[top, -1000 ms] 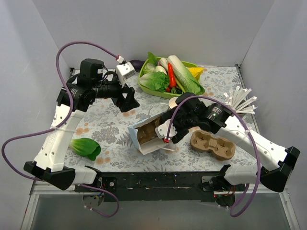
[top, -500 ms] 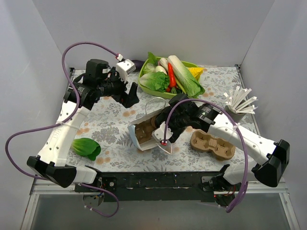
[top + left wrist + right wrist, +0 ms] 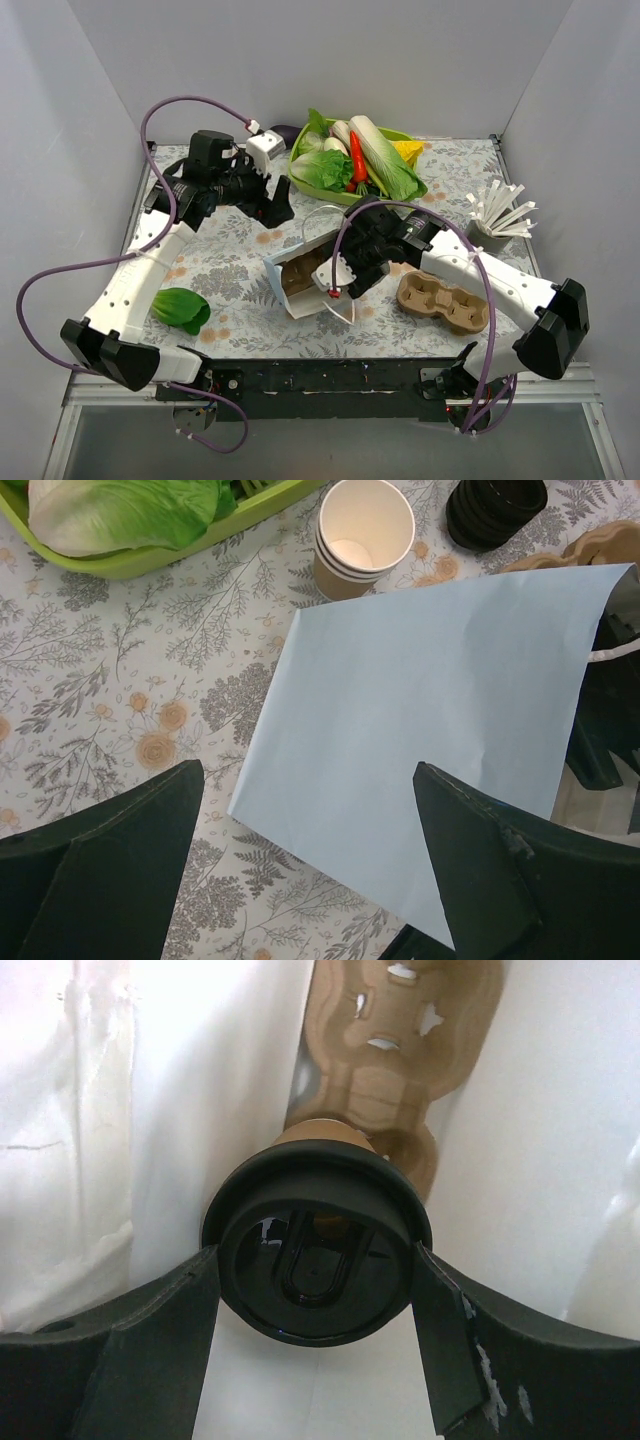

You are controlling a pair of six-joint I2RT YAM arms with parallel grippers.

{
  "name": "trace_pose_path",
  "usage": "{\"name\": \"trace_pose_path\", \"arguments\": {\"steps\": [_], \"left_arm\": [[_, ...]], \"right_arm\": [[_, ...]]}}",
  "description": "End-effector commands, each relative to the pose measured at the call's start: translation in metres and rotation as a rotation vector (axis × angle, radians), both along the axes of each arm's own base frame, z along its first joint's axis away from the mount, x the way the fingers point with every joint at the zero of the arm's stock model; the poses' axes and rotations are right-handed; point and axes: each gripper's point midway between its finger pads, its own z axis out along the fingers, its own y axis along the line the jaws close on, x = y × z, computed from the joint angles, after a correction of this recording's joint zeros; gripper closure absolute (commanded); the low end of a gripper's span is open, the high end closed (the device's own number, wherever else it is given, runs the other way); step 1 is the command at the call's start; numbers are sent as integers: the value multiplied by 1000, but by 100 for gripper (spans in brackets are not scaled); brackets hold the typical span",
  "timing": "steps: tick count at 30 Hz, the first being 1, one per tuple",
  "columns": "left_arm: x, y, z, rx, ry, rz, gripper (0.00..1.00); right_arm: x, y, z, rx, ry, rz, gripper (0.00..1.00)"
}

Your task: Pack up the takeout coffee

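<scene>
**Now at the bag's mouth, coffee in the grip**

Above first. Blue bag (image 3: 300, 262) upright near the middle of the flowered table (image 3: 220, 265), mouth gaping upward, brown within. Right gripper (image 3: 336, 285) low at that mouth, with the cup itself hidden under the wrist from up here. Left gripper (image 3: 277, 208) just behind the bag, above the table, touching nothing. Green tray (image 3: 335, 193) of vegetables at the far edge. Pulp carrier (image 3: 445, 300) on the table to the right of the bag. Lone green leaf (image 3: 180, 308) near the left arm's base.

Left wrist next. Fingers (image 3: 110, 880) spread wide with nothing between them, looking at the bag's flat pale-blue side. Beyond the bag, a lidless cup (image 3: 360, 535), upright, just beside the tray's rim. Stack of black lids (image 3: 495, 505) to its right, apart from it.

Right wrist last. Takeout coffee (image 3: 315, 1260) clamped between both fingers (image 3: 160, 1350), pads against the black lid's rim on either side, a strip of tan cup wall just behind the lid. White bag walls to left and right, so within the bag's mouth. Second pulp carrier (image 3: 395, 1050) deeper in the bag, past the cup's base. Cannot tell whether touching it.
</scene>
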Motion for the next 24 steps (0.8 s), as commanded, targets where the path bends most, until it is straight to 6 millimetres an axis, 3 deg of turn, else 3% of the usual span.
{"name": "trace_pose_path", "arguments": {"steps": [1, 3, 10, 18, 24], "left_arm": [[-3, -10, 0, -55, 19, -26, 13], [-2, -11, -8, -54, 44, -34, 13], [-3, -17, -23, -73, 83, -61, 14], [-13, -19, -36, -85, 135, -89, 15], [-19, -16, -41, -74, 150, -92, 15]], "right_arm": [[-3, 4, 13, 40, 94, -68, 99], [-4, 3, 12, 29, 123, -90, 99], [0, 8, 36, 83, 123, -119, 99], [2, 9, 21, 85, 193, -178, 99], [23, 16, 21, 103, 109, -209, 99]]}}
